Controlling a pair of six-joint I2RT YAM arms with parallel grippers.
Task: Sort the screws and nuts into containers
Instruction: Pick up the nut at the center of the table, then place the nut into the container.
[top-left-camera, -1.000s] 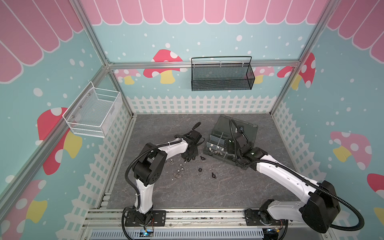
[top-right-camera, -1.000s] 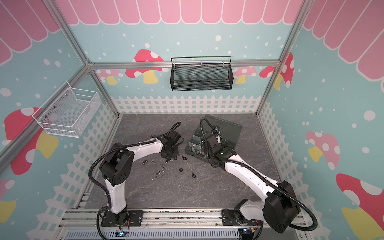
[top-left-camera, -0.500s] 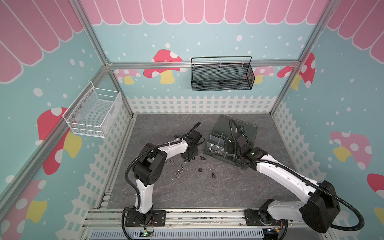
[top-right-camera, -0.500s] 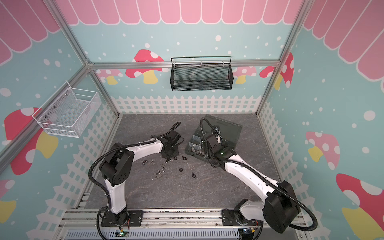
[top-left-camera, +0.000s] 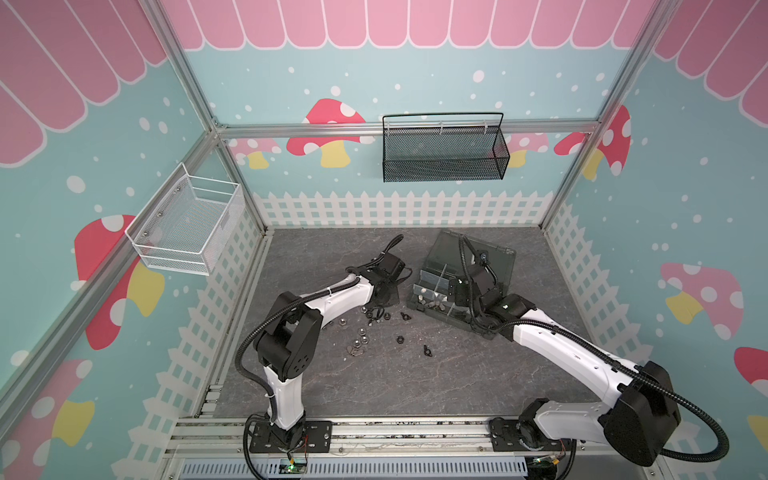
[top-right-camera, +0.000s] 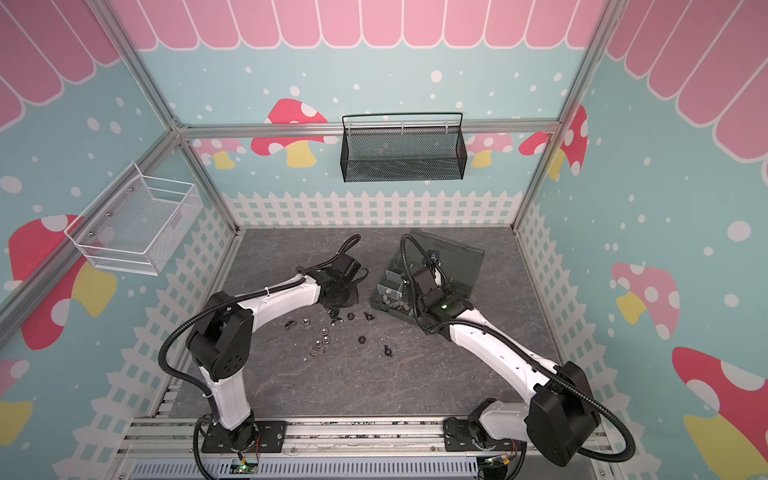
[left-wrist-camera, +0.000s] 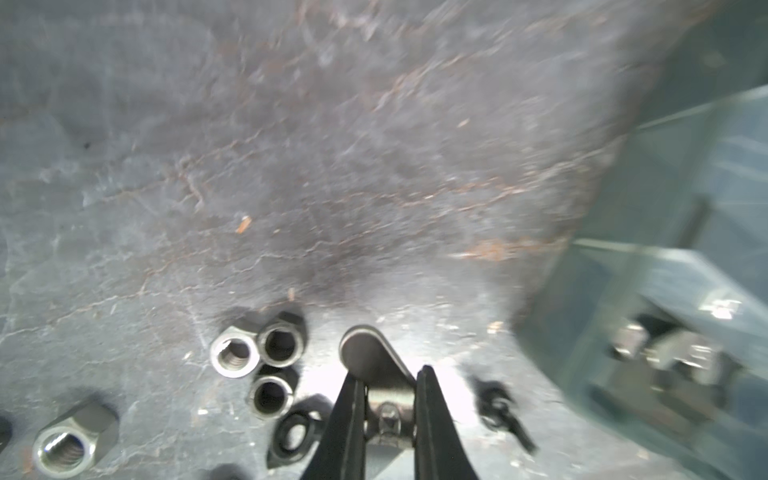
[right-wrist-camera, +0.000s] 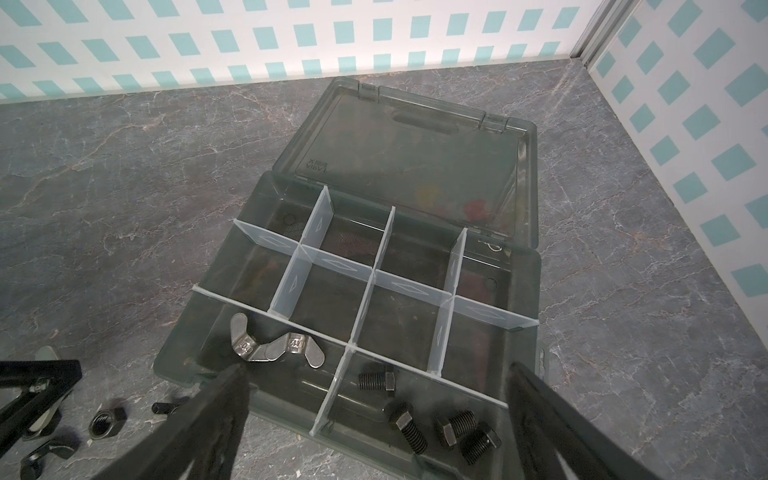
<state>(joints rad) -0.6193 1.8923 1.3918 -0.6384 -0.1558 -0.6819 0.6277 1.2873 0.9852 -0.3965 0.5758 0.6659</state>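
While hanging low over the middle of the tabletop (top-left-camera: 415, 395), pinches a silver wing nut (left-wrist-camera: 365, 351) with the left gripper (left-wrist-camera: 387, 370), both fingers (left-wrist-camera: 351, 407) pressed against its hub, one wing poking past the tips; cannot tell whether lifted clear of the surface. Just beside that grip, loose on the tabletop: silver hex nuts (left-wrist-camera: 235, 357), dark hex nuts (left-wrist-camera: 280, 343) and a black winged piece (left-wrist-camera: 500, 409), blurred; other nuts (top-left-camera: 358, 344) scattered a little nearer the front edge. Holds the right gripper (right-wrist-camera: 376, 370) spread wide above the cells of the organizer box (right-wrist-camera: 536, 291) nearest the front edge, box right of the tabletop's middle, toward the back edge, lid (right-wrist-camera: 415, 137) folded open. Inside, two silver wing nuts (right-wrist-camera: 274, 347) in one of those cells, four black bolts (right-wrist-camera: 409, 426) in the cell next to it.
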